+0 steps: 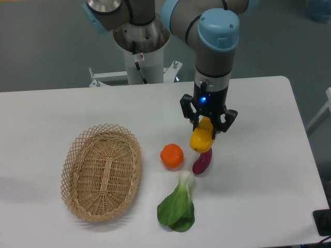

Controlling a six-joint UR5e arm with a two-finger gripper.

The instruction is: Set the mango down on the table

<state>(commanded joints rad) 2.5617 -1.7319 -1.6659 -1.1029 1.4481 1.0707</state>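
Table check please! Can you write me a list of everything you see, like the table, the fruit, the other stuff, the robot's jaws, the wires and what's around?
Surface: white table, rounded corners, flat.
Job's things: mango, yellow-orange, hanging tilted from the gripper, in front of the purple vegetable's upper end; whether they touch cannot be told.
Clutter: wicker basket at left, nothing seen inside; orange beside the purple vegetable; leafy green near the front edge.
Grippers: jaws shut on the mango, blue light lit above them.
Cables: black cable on the arm's white base.
Surroundings: grey floor; dark object at bottom right.
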